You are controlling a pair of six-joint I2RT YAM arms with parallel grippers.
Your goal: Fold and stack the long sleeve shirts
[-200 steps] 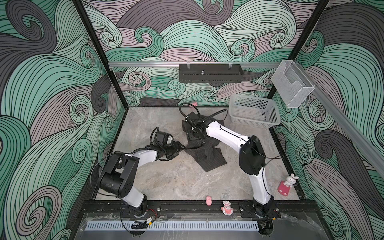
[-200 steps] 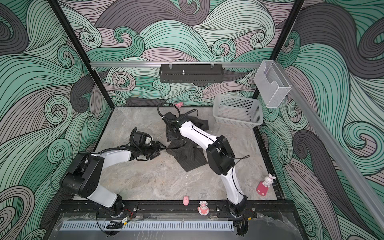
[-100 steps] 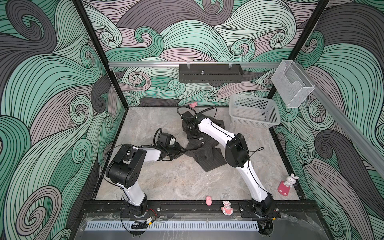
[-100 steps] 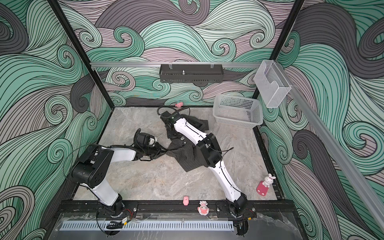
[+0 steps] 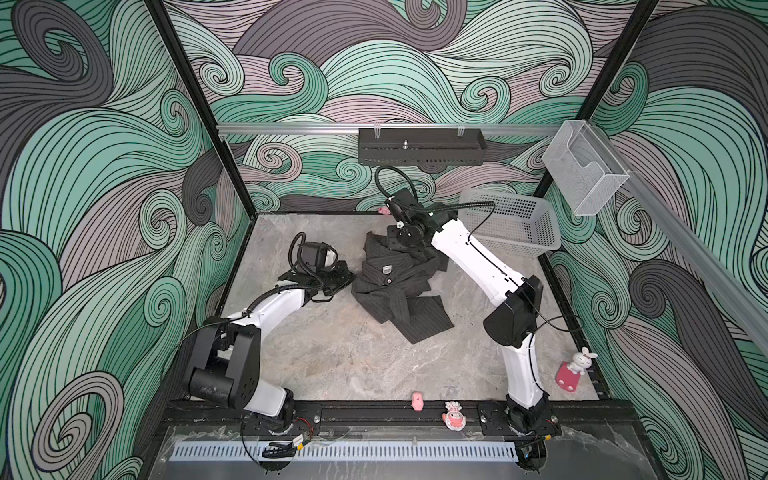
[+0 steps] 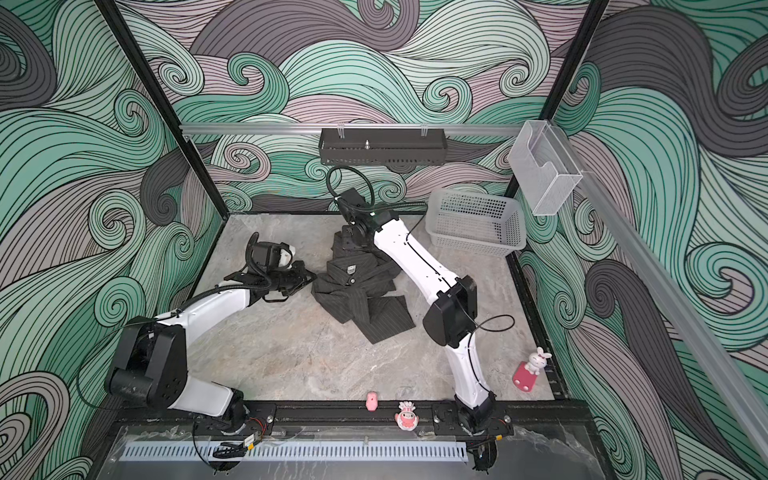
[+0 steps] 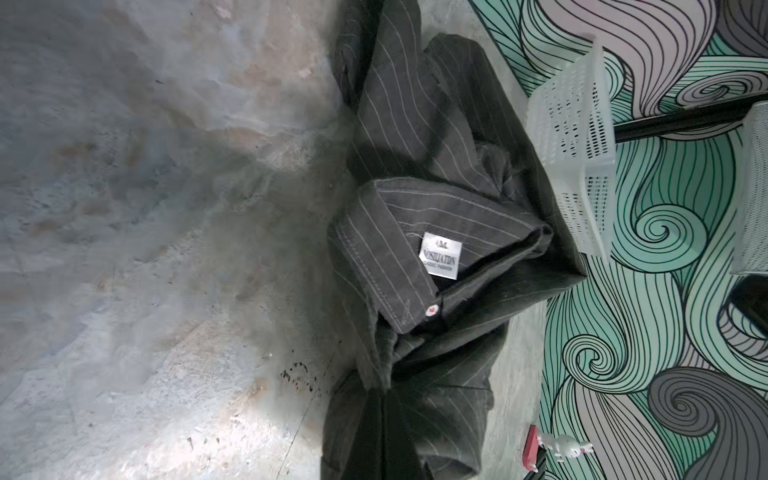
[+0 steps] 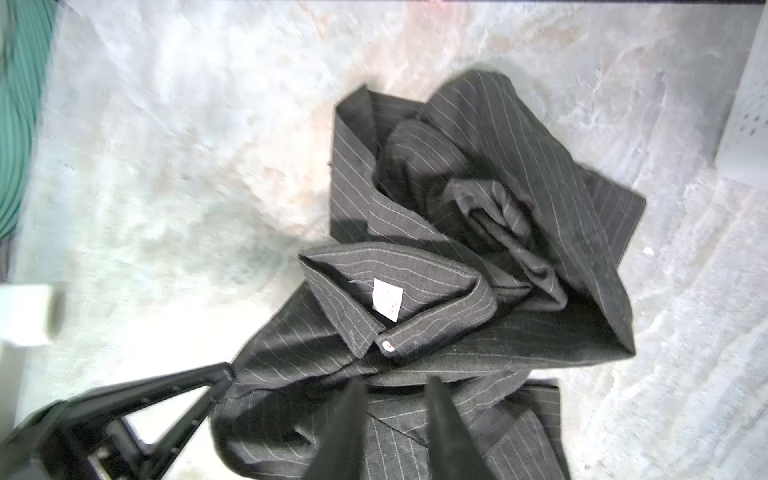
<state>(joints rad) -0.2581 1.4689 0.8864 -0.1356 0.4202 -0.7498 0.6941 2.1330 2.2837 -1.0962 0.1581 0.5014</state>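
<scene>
One long sleeve shirt (image 5: 395,291) (image 6: 357,293), dark charcoal with thin pale pinstripes, lies crumpled mid-table. Its collar and white label (image 7: 441,254) (image 8: 387,300) face up. My left gripper (image 5: 350,276) (image 6: 313,279) sits low at the shirt's left edge. In the left wrist view that gripper (image 7: 384,392) is shut on a bunched fold of the cloth. My right gripper (image 5: 404,244) (image 6: 353,242) hangs over the shirt's far end. In the right wrist view it (image 8: 397,380) is open, with cloth showing between its fingers (image 8: 353,419).
A white mesh basket (image 5: 513,224) stands at the back right. A clear holder (image 5: 584,170) hangs on the right wall and a black rack (image 5: 422,145) on the back wall. A pink rabbit toy (image 5: 575,370) and small figures (image 5: 455,413) sit near the front edge.
My left gripper has shut on the shirt's left edge. The right gripper has shifted toward the back of the shirt, and its fingers now stand apart. The cloth has been rearranged.
</scene>
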